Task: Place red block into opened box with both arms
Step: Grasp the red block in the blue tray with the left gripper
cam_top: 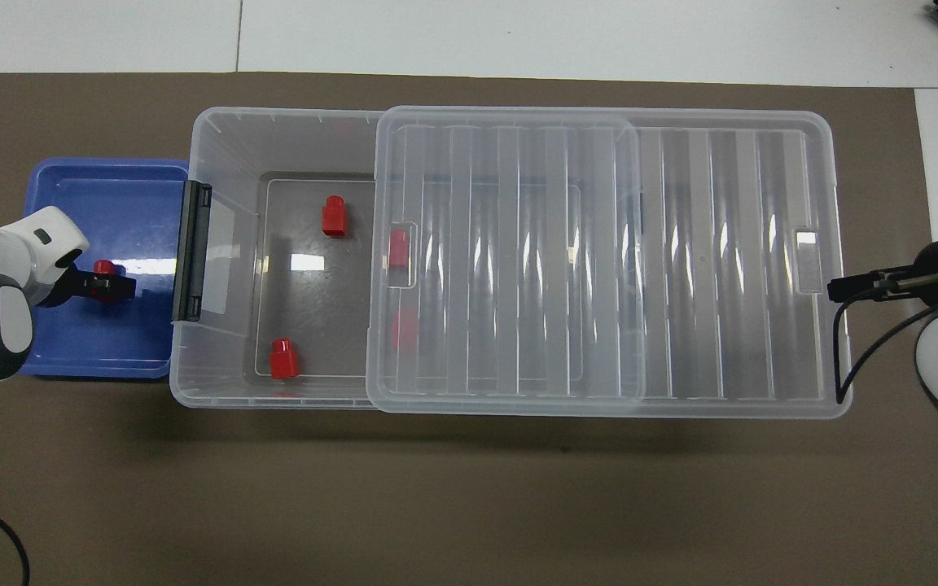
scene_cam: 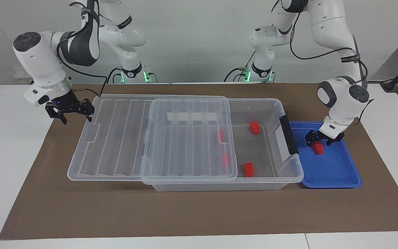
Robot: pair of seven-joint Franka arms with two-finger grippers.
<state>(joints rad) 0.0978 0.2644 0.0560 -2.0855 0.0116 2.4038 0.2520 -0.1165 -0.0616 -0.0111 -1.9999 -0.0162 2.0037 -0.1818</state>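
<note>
Facing view:
- box (scene_cam: 275, 103): big clear plastic bin on brown mat, black bar handle (scene_cam: 288, 134) on the end wall toward the left arm's end.
- lid (scene_cam: 150, 138): ribbed, clear, slid toward the right arm's end; it covers about two thirds of the box and overhangs the box's end there. White label strip shows through it.
- blue tray (scene_cam: 337, 173): shallow, touching the box's handle end.
- red block (scene_cam: 319, 148): small, bright red, stepped shape; sits in the tray, in the part nearer the robots and the box.
- left gripper (scene_cam: 320, 139): down in the tray, fingers spread, one on each side of the block; cannot tell if they touch it. The block rests on the tray floor.
- right gripper (scene_cam: 69, 110): in the air just off the lid's overhanging end, fingers apart, holding nothing.
- four more red blocks in the box: two in the uncovered part (scene_cam: 254, 127) (scene_cam: 249, 169), two seen dimly under the lid edge (scene_cam: 220, 135) (scene_cam: 226, 159).

Overhead view:
- left gripper (cam_top: 107, 285) straddles the block (cam_top: 103, 267); only the block's red top shows past the black fingers.
- right gripper (cam_top: 848, 287) is at the lid's end edge, beside the lid's small notch (cam_top: 804, 259).
- box's open part shows two blocks (cam_top: 333, 216) (cam_top: 282, 360), standing well apart.
</note>
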